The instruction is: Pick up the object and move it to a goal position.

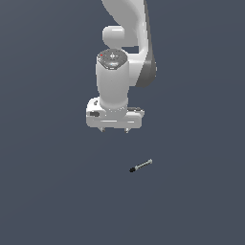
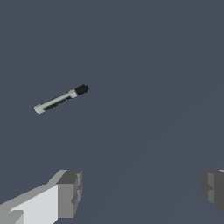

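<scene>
The object (image 1: 141,166) is a tiny thin rod with a light grey shaft and a black end, lying flat on the dark grey floor. In the exterior view it lies below my gripper (image 1: 114,130) and a little toward the exterior view's right. The gripper hangs above the floor, open, with nothing between its fingers. In the wrist view the object (image 2: 61,99) lies slanted, apart from the two grey fingertips (image 2: 69,192), and the gripper (image 2: 142,189) stands wide open.
The white arm (image 1: 125,48) rises behind the gripper. A plain dark grey floor (image 1: 48,191) fills the rest of both views.
</scene>
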You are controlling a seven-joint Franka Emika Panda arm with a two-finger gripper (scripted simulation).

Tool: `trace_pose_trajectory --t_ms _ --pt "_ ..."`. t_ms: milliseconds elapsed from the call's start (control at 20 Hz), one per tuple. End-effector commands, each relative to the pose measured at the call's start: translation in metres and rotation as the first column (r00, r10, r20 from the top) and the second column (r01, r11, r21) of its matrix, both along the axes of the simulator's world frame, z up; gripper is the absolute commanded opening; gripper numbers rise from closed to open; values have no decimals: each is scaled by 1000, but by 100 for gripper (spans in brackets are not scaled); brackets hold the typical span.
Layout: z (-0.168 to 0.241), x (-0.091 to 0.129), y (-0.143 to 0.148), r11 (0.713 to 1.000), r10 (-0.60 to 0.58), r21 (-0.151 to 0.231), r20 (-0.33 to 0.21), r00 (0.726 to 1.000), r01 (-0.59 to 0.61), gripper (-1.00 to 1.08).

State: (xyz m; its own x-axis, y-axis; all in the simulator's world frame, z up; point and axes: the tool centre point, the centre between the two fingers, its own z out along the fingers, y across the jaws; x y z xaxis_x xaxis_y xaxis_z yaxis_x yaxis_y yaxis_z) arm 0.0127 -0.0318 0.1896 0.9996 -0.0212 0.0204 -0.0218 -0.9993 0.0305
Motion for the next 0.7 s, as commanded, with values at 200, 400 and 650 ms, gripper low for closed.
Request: trace_pose_trajectory --t_ms 200,400,650 --pt "-3 -1 6 1000 21 -6 -6 1000 -21 100" --pt "-9 -3 20 998 65 -18 -20 998 -65 100" --pt "-10 -3 22 997 71 -19 -22 997 -72 100"
